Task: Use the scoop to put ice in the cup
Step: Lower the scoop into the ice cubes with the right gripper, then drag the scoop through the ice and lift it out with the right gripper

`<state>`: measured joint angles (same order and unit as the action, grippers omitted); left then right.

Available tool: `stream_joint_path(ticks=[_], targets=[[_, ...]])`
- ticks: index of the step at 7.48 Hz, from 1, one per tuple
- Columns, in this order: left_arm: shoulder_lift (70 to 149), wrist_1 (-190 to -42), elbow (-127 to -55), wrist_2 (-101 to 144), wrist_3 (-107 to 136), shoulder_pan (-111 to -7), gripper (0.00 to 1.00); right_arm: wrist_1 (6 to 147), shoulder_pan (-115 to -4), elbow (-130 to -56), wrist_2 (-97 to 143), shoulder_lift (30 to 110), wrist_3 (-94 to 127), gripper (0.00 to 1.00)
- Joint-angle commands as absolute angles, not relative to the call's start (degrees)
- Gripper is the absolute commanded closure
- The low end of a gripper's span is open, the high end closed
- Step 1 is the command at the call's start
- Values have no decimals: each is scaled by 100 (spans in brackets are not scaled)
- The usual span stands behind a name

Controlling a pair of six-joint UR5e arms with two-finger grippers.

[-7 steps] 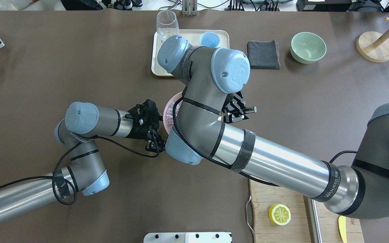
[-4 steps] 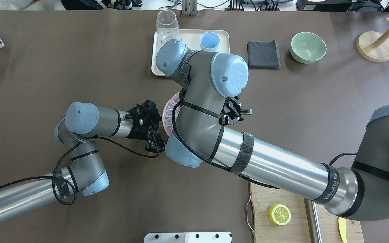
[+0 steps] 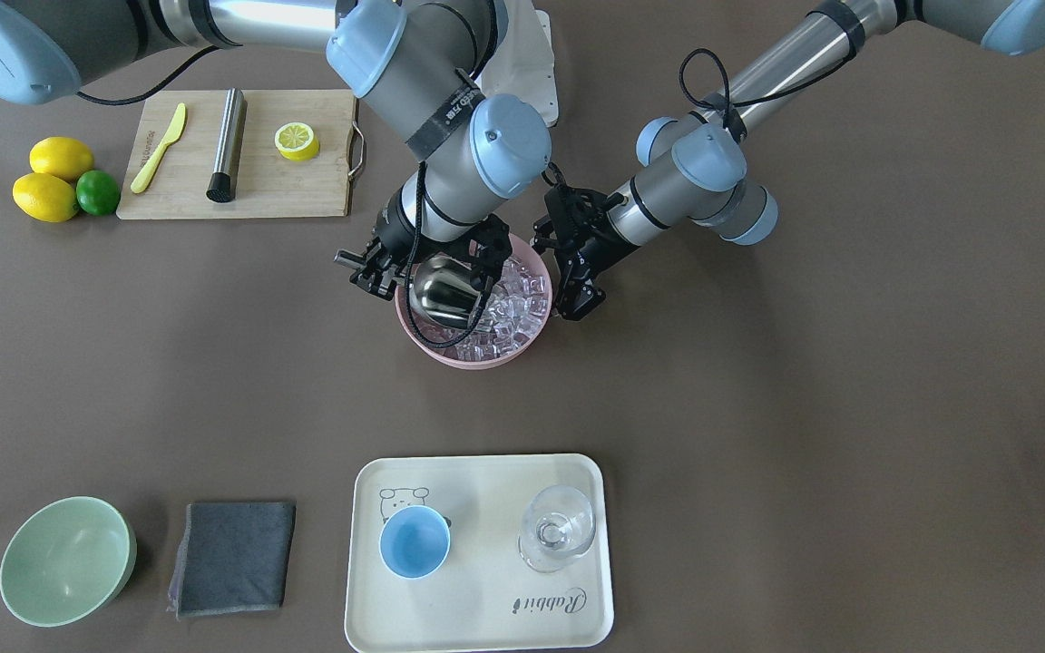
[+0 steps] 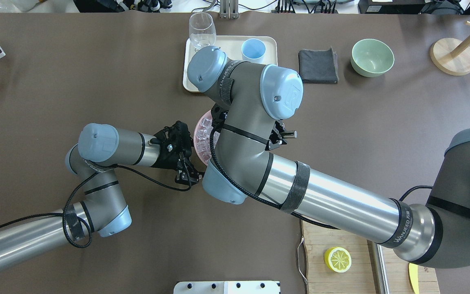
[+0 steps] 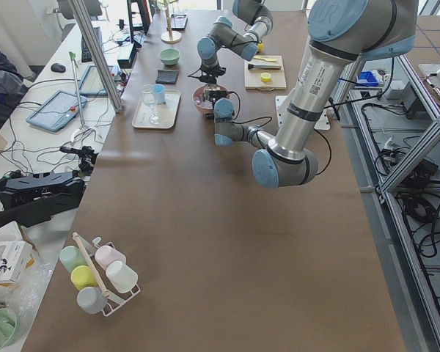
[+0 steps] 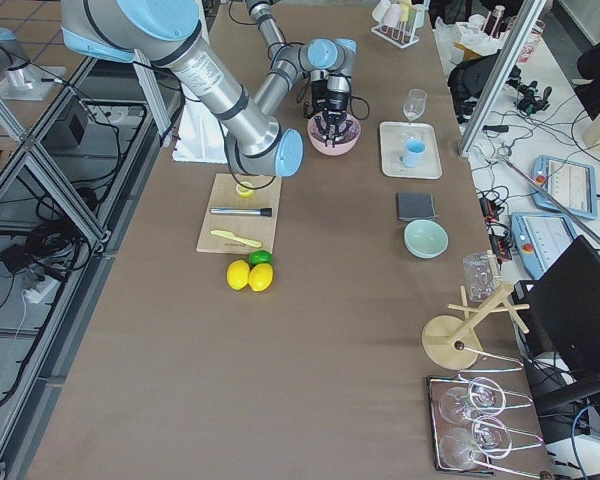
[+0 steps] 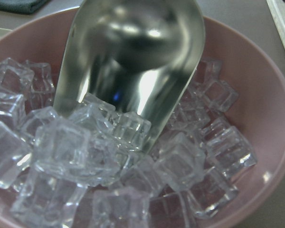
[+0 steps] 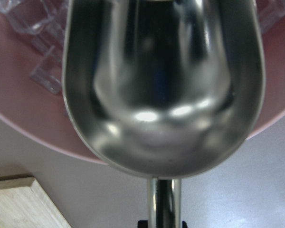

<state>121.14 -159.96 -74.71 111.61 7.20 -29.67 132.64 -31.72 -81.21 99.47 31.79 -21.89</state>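
Observation:
The steel scoop (image 3: 444,292) is tilted into the pink bowl (image 3: 414,337), its lip among the ice (image 3: 513,304). My right gripper (image 3: 395,268) is shut on the scoop's rod handle (image 8: 163,202). In the right wrist view the scoop's trough (image 8: 164,85) looks empty. In the left wrist view the scoop (image 7: 133,61) touches the ice (image 7: 109,161). My left gripper (image 3: 574,283) is open beside the bowl's rim, holding nothing. The light-blue cup (image 3: 415,541) stands empty on the cream tray (image 3: 477,617). In the overhead view, my right arm hides most of the bowl (image 4: 201,134).
A stemmed glass (image 3: 557,529) stands on the tray beside the cup. A grey cloth (image 3: 232,558) and a pale green bowl (image 3: 66,560) lie beyond it. A cutting board (image 3: 305,186) holds a steel cylinder (image 3: 227,145), a half lemon (image 3: 296,141) and a yellow knife (image 3: 158,148).
My right wrist and the scoop's handle have shifted left in the overhead view, further over the pink bowl. More ice shows at the bowl's left edge. The left arm has not moved.

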Motion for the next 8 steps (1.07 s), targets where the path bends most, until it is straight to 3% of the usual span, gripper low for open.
stream_joint_path(ticks=[1, 8], targets=[[12085, -15996, -7471, 11171, 721, -2971, 3, 13069, -3173, -8261, 9975, 3287, -1978, 100], [12067, -16014, -7506, 11206, 721, -2971, 3, 12639, -3261, -9008, 10204, 3770, -1705, 100]])
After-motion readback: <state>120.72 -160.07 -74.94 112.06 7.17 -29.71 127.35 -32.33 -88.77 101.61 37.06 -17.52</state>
